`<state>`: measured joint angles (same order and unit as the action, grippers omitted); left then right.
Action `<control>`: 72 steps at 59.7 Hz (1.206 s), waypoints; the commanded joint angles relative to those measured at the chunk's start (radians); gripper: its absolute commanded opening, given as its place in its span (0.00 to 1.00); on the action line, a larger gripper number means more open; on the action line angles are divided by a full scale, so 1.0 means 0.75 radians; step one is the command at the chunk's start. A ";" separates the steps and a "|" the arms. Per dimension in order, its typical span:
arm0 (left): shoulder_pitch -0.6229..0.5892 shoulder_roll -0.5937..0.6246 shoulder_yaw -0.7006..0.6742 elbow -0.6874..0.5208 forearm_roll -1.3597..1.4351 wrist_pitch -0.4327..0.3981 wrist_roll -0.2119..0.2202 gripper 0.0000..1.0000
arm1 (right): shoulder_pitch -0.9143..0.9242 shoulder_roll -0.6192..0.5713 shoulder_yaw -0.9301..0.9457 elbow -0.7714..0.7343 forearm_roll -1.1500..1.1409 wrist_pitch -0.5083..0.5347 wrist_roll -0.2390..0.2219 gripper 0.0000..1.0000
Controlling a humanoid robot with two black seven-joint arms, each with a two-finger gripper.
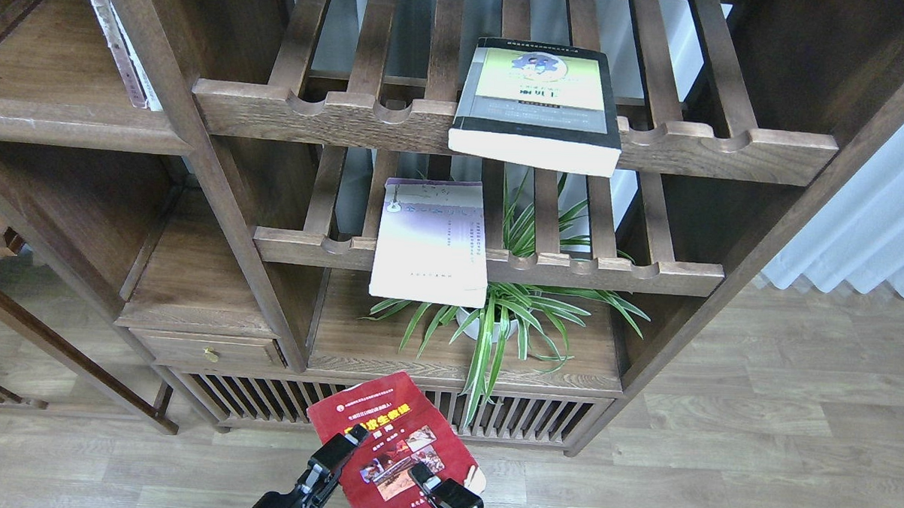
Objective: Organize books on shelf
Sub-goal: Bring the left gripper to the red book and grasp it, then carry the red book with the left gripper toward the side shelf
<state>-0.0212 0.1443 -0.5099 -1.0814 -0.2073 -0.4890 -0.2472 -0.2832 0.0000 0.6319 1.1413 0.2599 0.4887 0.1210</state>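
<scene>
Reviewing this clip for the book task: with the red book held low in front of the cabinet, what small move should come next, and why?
Probably lift the red book up and left toward the solid plank shelf. The right gripper looks shut on it, the left gripper sits at its left edge, and it hangs low, far from that shelf.

Red book's (396,447) lower end cut off
</scene>
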 commanded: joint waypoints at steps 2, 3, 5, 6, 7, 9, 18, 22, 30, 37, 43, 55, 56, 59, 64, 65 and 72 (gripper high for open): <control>0.006 0.012 -0.001 0.000 0.002 0.000 0.004 0.04 | 0.001 0.000 0.012 -0.010 0.001 0.000 0.002 0.20; 0.006 0.018 -0.001 -0.002 0.002 0.000 0.004 0.04 | 0.003 0.000 0.016 -0.016 0.001 0.000 0.002 0.28; 0.008 0.030 -0.001 -0.004 0.002 0.000 0.004 0.04 | 0.011 0.000 0.017 -0.022 0.001 0.000 0.002 0.44; 0.010 0.057 -0.003 -0.008 0.000 0.000 0.004 0.04 | 0.018 0.000 0.017 -0.027 -0.001 0.000 0.002 0.70; 0.010 0.071 -0.005 -0.012 0.000 0.000 0.004 0.04 | 0.018 0.000 0.017 -0.027 -0.007 0.000 0.000 0.79; 0.012 0.090 -0.013 -0.018 -0.002 0.000 0.006 0.04 | 0.018 0.000 0.017 -0.027 -0.011 0.000 0.000 0.85; 0.014 0.190 -0.060 -0.053 -0.002 0.000 0.006 0.04 | 0.020 -0.031 0.017 -0.027 -0.013 0.000 0.004 1.00; 0.016 0.243 -0.097 -0.084 -0.002 0.000 0.010 0.04 | 0.022 -0.035 0.017 -0.027 -0.015 0.000 0.002 1.00; 0.057 0.345 -0.187 -0.159 -0.002 0.000 0.019 0.04 | 0.024 -0.039 0.019 -0.031 -0.015 0.000 0.004 1.00; 0.120 0.480 -0.271 -0.292 -0.002 0.000 0.037 0.04 | 0.026 -0.037 0.019 -0.049 -0.015 0.000 0.006 1.00; 0.182 0.601 -0.353 -0.415 -0.002 0.000 0.039 0.04 | 0.026 -0.039 0.019 -0.057 -0.015 0.000 0.004 1.00; 0.286 0.810 -0.559 -0.513 -0.002 0.000 0.047 0.04 | 0.044 -0.074 0.019 -0.057 -0.013 0.000 0.008 1.00; 0.300 0.830 -0.588 -0.521 -0.004 0.000 0.049 0.04 | 0.046 -0.076 0.019 -0.057 -0.013 0.000 0.008 1.00; 0.358 0.922 -0.737 -0.548 -0.004 0.000 0.053 0.04 | 0.048 -0.082 0.019 -0.057 -0.013 0.000 0.008 1.00; 0.376 1.012 -0.888 -0.573 -0.004 0.000 0.068 0.04 | 0.048 -0.084 0.021 -0.057 -0.013 0.000 0.015 1.00; 0.376 1.029 -0.919 -0.581 -0.002 0.000 0.070 0.04 | 0.048 -0.084 0.021 -0.057 -0.013 0.000 0.015 1.00; 0.374 1.119 -1.097 -0.605 -0.002 0.000 0.076 0.04 | 0.046 -0.088 0.021 -0.057 -0.011 0.000 0.021 1.00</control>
<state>0.2579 0.9149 -1.1992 -1.5159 -0.2094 -0.4892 -0.1947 -0.2472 -0.0623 0.6467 1.0982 0.2501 0.4887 0.1320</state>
